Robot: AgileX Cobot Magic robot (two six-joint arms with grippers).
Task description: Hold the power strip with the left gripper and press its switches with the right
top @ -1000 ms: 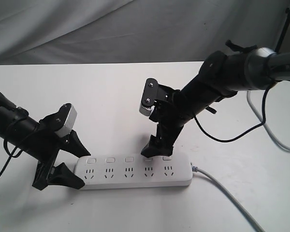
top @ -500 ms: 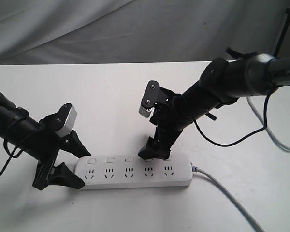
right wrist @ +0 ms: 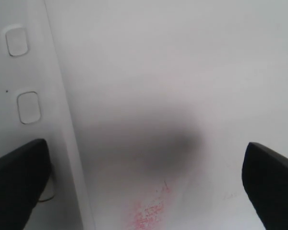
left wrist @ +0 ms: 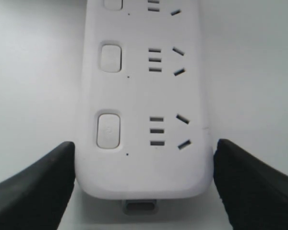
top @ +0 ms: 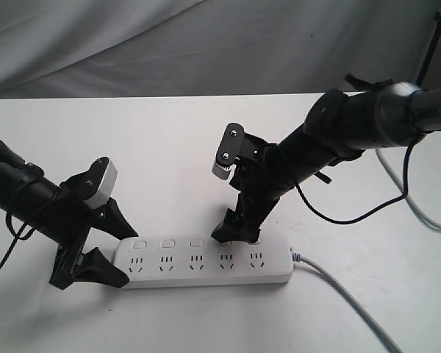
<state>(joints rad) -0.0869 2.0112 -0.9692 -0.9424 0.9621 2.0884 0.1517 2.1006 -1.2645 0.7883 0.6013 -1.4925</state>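
Left gripper, black with two wedge-shaped fingers and a silver-grey rounded block on its wrist, clamps one rounded end of the long white plastic power strip. In the left wrist view one finger lies against each long side of that end, so the jaws stand as wide as the strip's body. Sockets upward, the strip lies flat on the white table, and its grey cable leaves the end opposite the held one. Along one long side of the strip runs a row of small white rounded-square push-button switches, the three nearest the held end uncovered. The black right gripper, with a bolted plate and a ribbed pale cylinder, stands over that row with its jaws spread wide across the strip's width. One finger covers the fourth switch from the held end, and the other hangs over bare table beyond the strip's switch side. Whether the fingertip touches the switch cannot be told.
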